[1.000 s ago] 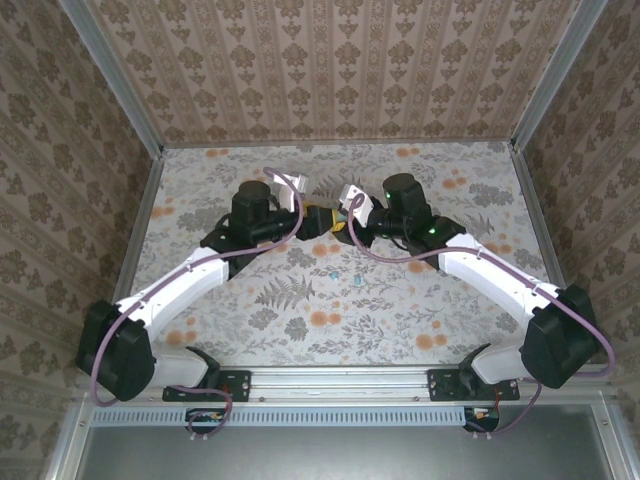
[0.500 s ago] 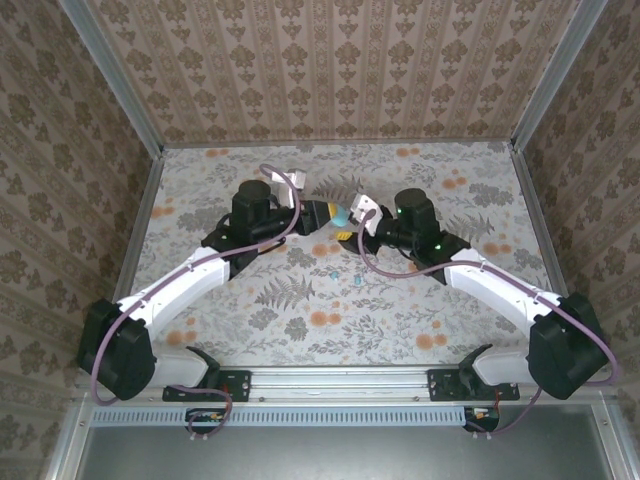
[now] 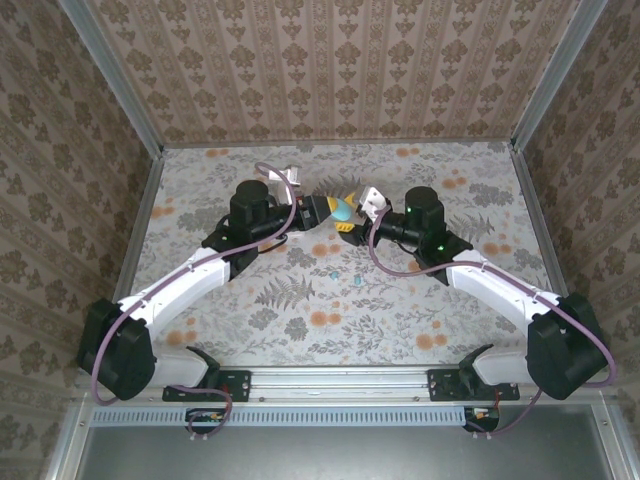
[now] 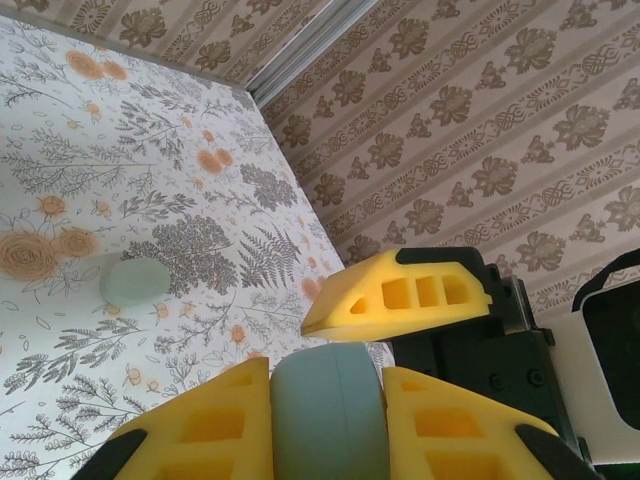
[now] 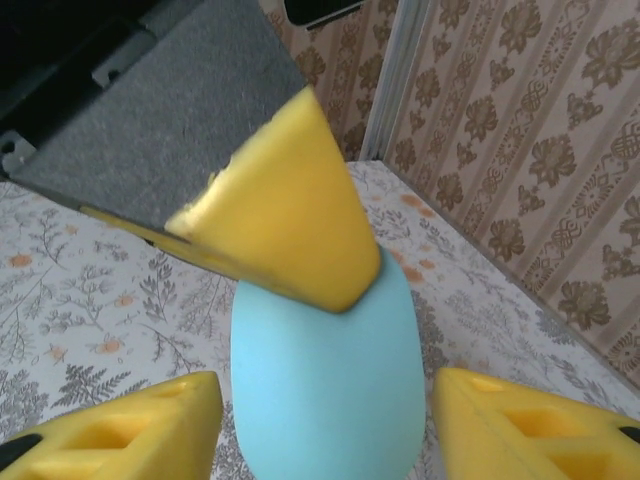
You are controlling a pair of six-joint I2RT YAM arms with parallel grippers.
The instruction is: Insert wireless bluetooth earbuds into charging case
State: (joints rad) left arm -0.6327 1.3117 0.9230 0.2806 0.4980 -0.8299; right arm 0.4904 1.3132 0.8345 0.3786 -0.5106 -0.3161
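The light-blue charging case (image 3: 342, 208) hangs above the middle of the table, and my left gripper (image 3: 328, 211) is shut on it. The left wrist view has the case (image 4: 330, 430) pinched between my yellow fingers (image 4: 210, 420). My right gripper (image 3: 351, 224) stands open around the same case (image 5: 320, 400), its fingers (image 5: 140, 420) apart from it on both sides. One left finger (image 5: 290, 220) lies across the case's top. Two tiny earbuds (image 3: 333, 271) (image 3: 356, 279) lie on the table nearer the arms' bases.
The tabletop (image 3: 300, 320) is floral. Patterned walls (image 3: 330, 70) close in the back and both sides. Both arms meet over the table's middle.
My left gripper has shut on the case. My right gripper has opened off it and drawn back a little to the right.
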